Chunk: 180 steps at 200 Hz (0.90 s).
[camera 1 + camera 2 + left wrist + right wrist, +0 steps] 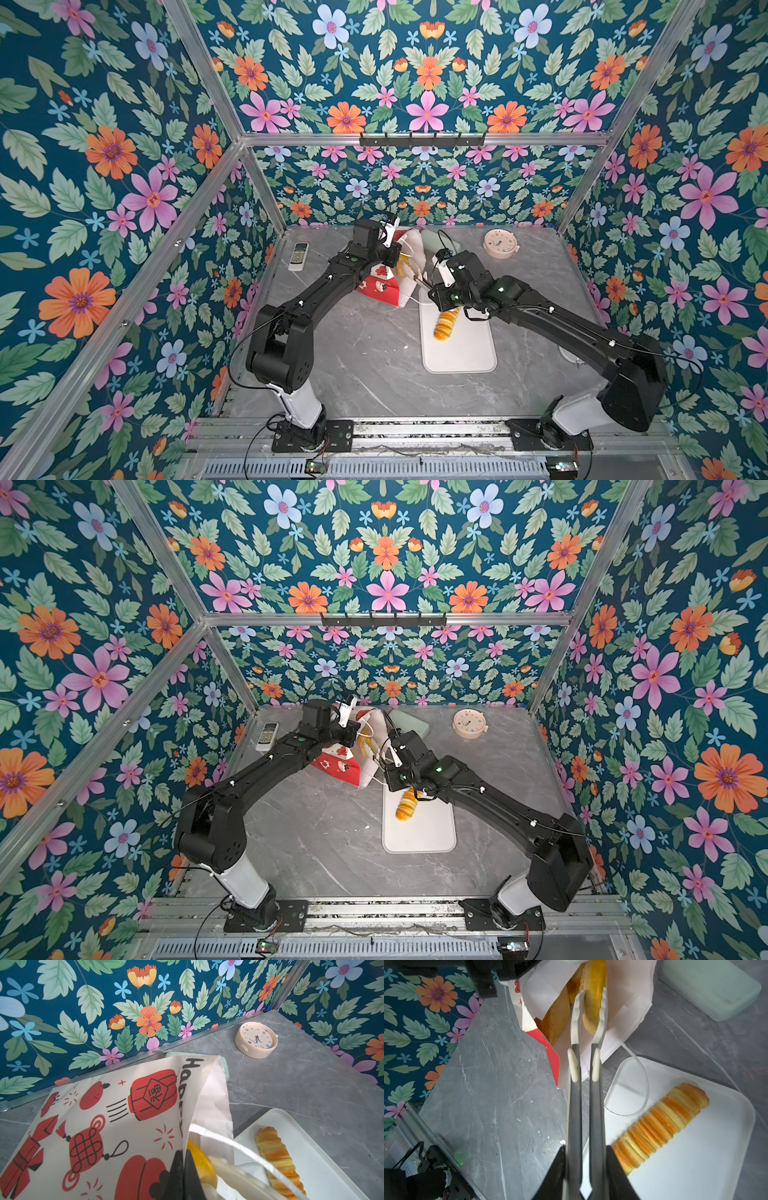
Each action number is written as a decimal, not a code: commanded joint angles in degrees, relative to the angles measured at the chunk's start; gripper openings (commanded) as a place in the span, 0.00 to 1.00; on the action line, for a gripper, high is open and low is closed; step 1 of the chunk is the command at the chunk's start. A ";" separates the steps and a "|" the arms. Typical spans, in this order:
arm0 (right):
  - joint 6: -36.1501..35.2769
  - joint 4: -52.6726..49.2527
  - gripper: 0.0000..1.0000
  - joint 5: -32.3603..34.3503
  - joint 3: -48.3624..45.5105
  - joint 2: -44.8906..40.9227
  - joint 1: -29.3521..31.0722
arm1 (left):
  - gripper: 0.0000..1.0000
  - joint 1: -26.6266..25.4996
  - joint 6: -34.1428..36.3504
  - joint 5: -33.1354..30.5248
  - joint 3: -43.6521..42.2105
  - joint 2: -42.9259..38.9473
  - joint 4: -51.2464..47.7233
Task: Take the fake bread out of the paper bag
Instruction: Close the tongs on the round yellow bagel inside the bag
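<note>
1. My left end effector (pixel 183 1152) is pinched fully closed on the upper lip of the bag (pixel 124 1115), holding the mouth open toward the tray (pixel 695 1167).
2. My right end effector (pixel 585 1150) is clamped narrow on the tongs (pixel 584 1084), whose white tips straddle a yellow bread (pixel 593 1001) in the bag's mouth and seem to touch both its sides.
3. A brown bread (pixel 556 1018) sits beside it inside; the loaf (pixel 660 1126) lies on the tray already.
4. I judge the bread light and glossy, so it may squirt out of the scalloped tips. I'd grip across its narrow width, mid-body.
5. The bag is thin paper: a hard pull could tear it or drag it over the table (pixel 488 1084).
</note>
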 commanded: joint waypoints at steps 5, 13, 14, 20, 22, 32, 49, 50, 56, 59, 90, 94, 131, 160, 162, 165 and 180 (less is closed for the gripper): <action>0.21 4.06 0.17 -1.82 -0.89 -1.51 -0.02 | 0.00 0.04 -0.05 -0.03 0.48 -0.08 2.19; 0.17 3.95 0.17 -2.19 -0.97 -1.54 0.05 | 0.00 0.04 -0.05 0.01 0.44 -0.17 2.20; 0.19 3.92 0.17 -2.24 -1.01 -1.56 0.01 | 0.00 0.04 -0.05 0.04 0.44 -0.17 2.20; 0.33 4.21 0.17 -2.65 -1.31 -1.72 0.06 | 0.00 0.03 -0.05 0.11 0.36 -0.24 2.20; 0.46 4.28 0.17 -2.82 -1.43 -1.86 -0.01 | 0.00 0.04 -0.05 0.14 0.35 -0.26 2.20; 0.68 4.95 0.16 -3.61 -1.96 -2.28 0.05 | 0.00 0.04 -0.05 0.04 0.33 -0.35 2.23; 1.31 4.48 0.16 -3.68 -2.51 -3.47 0.01 | 0.00 0.04 -0.05 -0.08 0.04 -0.61 2.20; 1.37 4.41 0.16 -3.68 -2.58 -3.54 -0.01 | 0.00 0.04 -0.05 -0.14 0.02 -0.61 2.20; 1.53 4.25 0.16 -3.69 -2.94 -4.20 0.02 | 0.00 0.04 -0.05 -0.13 0.00 -0.70 2.28; 1.60 4.17 0.16 -3.69 -3.22 -4.49 0.06 | 0.00 0.04 -0.05 -0.11 0.00 -0.70 2.28; 2.26 3.39 0.16 -3.13 -6.43 -8.30 -0.03 | 0.00 0.04 -0.14 -0.21 -0.35 -0.79 2.64; 2.33 3.10 0.16 -2.93 -6.93 -8.66 -0.05 | 0.00 0.04 -0.14 -0.21 -0.35 -0.79 2.80; 4.81 5.99 0.15 -2.94 -12.84 -15.23 -0.20 | 0.00 0.01 -0.14 -0.18 -0.53 -0.69 3.00; 5.30 5.56 0.15 -3.07 -14.36 -16.42 -0.99 | 0.00 0.04 -0.16 0.09 -0.53 -0.61 3.16; 5.34 5.58 0.14 -3.14 -14.40 -16.37 -1.04 | 0.00 0.04 -0.21 0.14 -0.53 -0.61 3.16; 5.33 5.65 0.15 -3.23 -14.42 -16.38 -1.08 | 0.00 0.04 -0.15 0.11 -0.48 -0.66 3.16; 5.80 6.70 0.15 -4.25 -14.75 -16.00 -1.06 | 0.00 0.04 -0.23 0.34 -0.29 -0.69 3.01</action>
